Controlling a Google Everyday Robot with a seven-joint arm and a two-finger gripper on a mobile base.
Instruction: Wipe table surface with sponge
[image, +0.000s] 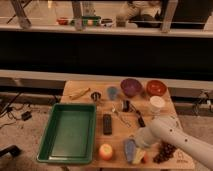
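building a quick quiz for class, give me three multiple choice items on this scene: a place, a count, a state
1. Where on the table surface is the sponge?
A) near the front edge, between the orange fruit and the grapes
B) at the far left corner
C) in the middle

2. How many bowls stand along the far edge?
A) one
B) two
C) four

3. How is the gripper posed?
A) low, at the sponge, front right
B) high over the far left corner
C) out of view

Key: 1 A, it lies between fruit and grapes; 2 B, a purple bowl and a red bowl; 3 A, the arm ends right at the sponge.
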